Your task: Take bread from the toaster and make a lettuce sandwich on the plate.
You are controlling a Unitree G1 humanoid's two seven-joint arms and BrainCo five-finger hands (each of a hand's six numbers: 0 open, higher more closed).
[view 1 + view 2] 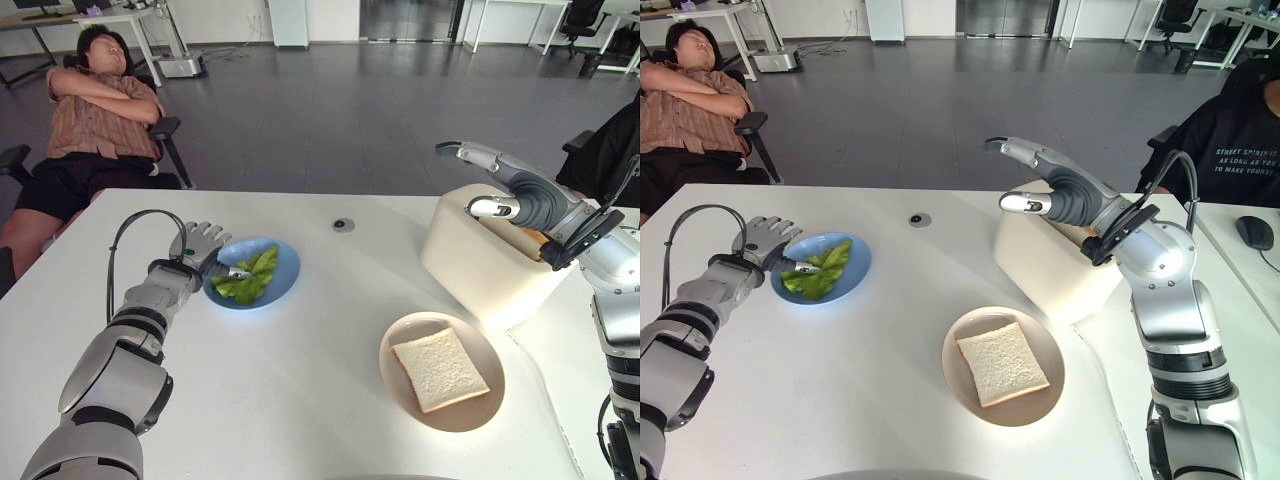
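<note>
A cream toaster stands at the right of the white table. My right hand hovers just above its top with fingers spread, holding nothing. A slice of white bread lies flat on the tan plate in front of the toaster. Green lettuce sits in a blue bowl at the left. My left hand is moving at the bowl's left rim, its thumb reaching in over the lettuce.
A small round metal grommet is set in the table behind the bowl. A computer mouse lies on a neighbouring desk at the far right. The white table has free room between bowl and plate.
</note>
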